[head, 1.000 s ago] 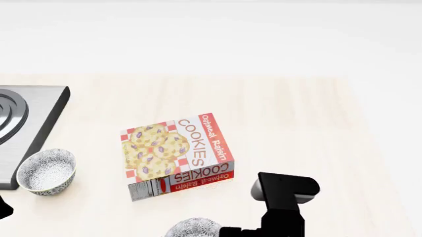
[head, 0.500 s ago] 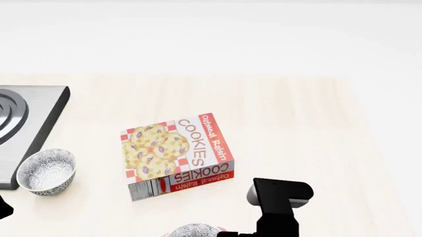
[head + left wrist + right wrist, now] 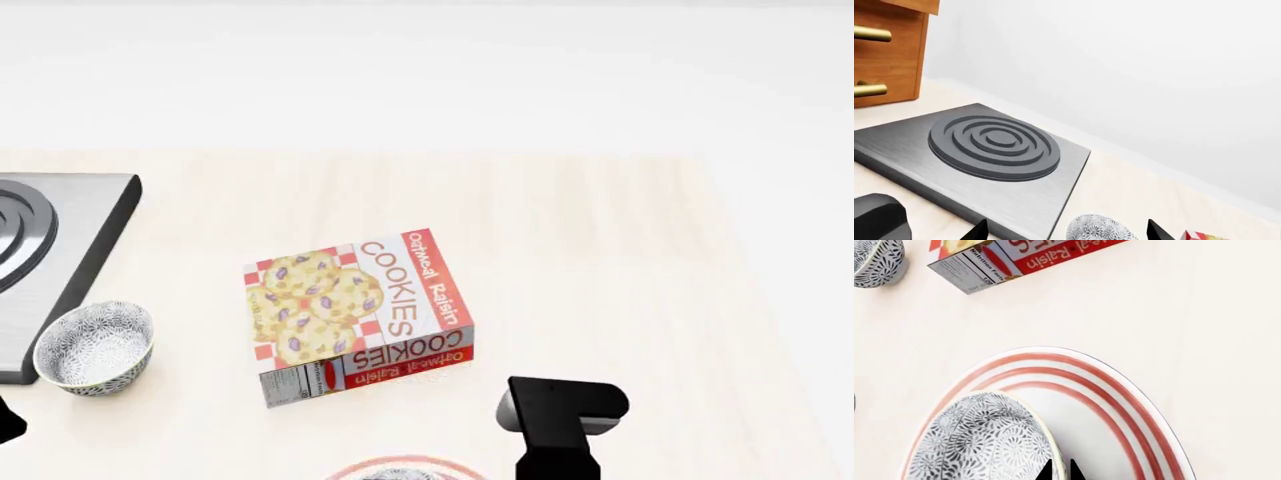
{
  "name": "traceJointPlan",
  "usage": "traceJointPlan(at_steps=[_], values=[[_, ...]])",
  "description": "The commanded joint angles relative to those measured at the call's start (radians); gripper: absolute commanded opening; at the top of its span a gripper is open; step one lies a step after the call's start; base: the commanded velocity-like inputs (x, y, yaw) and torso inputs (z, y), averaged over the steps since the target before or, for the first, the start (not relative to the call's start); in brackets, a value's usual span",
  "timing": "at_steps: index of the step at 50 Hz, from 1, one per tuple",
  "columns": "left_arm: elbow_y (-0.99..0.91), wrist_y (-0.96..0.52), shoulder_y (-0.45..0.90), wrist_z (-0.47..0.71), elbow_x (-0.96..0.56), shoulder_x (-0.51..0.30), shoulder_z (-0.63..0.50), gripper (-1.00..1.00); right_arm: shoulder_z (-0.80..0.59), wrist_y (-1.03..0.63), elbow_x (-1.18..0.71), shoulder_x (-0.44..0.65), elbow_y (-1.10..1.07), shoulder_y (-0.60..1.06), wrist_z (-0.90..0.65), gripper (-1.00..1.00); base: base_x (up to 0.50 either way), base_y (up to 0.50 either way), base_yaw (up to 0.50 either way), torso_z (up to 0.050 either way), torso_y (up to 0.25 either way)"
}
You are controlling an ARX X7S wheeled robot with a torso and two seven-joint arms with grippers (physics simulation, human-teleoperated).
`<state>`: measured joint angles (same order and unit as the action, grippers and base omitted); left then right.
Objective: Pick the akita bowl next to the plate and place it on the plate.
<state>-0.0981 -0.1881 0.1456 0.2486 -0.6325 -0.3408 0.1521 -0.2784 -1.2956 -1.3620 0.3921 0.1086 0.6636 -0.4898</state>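
Right wrist view: gripper (image 3: 1058,471) clenched on akita bowl (image 3: 981,440) over plate (image 3: 1121,410), pale wood countertop (image 3: 1201,315).

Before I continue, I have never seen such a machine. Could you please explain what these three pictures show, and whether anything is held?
This is a simulated two-armed robot; one camera sits on its head, one near each gripper. The head view looks down on a pale wooden counter with a red-and-white cookie box, a grey stove plate and a speckled grey-and-white bowl. The right wrist view shows an identical bowl over the large white red-ringed plate, at the right gripper, whose tips meet at its rim. The left gripper hangs open near the stove.
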Motion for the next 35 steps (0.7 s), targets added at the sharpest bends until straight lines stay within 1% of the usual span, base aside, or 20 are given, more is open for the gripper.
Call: traceJointPlan(at_steps=[1,11,12,13,18,19,23,26,31,35], values=[[-0.003,-0.002,0.000,0.004,-0.004,-0.003,-0.001,1.00,-0.014,0.016,0.009,0.004,0.001,0.001,0.018,-1.00,0.00,0.00,0.00,0.000,0.000],[0.009,0.006,0.003,0.001,-0.001,-0.002,-0.004,1.00,-0.020,0.029,0.015,0.010,0.001,-0.001,0.023,-1.00,0.00,0.00,0.00,0.000,0.000],[0.008,0.006,0.003,0.002,-0.002,-0.002,-0.004,1.00,-0.021,0.029,0.017,0.010,0.002,0.001,0.018,1.00,0.00,0.00,0.00,0.000,0.000],[0.006,0.004,0.003,0.003,-0.002,-0.003,-0.004,1.00,-0.040,0.026,0.029,0.020,-0.012,0.006,0.046,1.00,0.00,0.00,0.00,0.000,0.000],[-0.001,0.001,0.000,0.008,-0.005,-0.004,-0.005,1.00,-0.028,0.013,0.005,0.033,-0.061,0.004,0.009,1.00,0.00,0.00,0.00,0.000,0.000],[-0.003,0.000,0.000,0.009,-0.005,-0.005,-0.005,1.00,-0.038,0.022,0.021,0.041,-0.078,0.005,0.030,1.00,0.00,0.00,0.00,0.000,0.000],[0.022,0.017,0.005,-0.003,0.003,0.000,-0.009,1.00,0.005,-0.020,-0.061,0.052,-0.132,0.024,-0.065,1.00,0.00,0.00,0.00,0.000,0.000],[0.012,0.012,0.002,0.002,-0.001,-0.002,-0.008,1.00,0.010,-0.032,-0.080,0.062,-0.157,0.035,-0.080,1.00,0.00,0.00,0.00,0.000,0.000],[0.009,0.010,0.001,0.004,-0.004,-0.004,-0.008,1.00,0.050,-0.076,-0.206,0.075,-0.213,0.074,-0.216,1.00,0.00,0.00,0.00,0.000,0.000],[0.016,0.014,0.003,0.002,-0.002,-0.004,-0.009,1.00,0.061,-0.089,-0.275,0.083,-0.236,0.100,-0.284,1.00,0.00,0.00,0.00,0.000,0.000]])
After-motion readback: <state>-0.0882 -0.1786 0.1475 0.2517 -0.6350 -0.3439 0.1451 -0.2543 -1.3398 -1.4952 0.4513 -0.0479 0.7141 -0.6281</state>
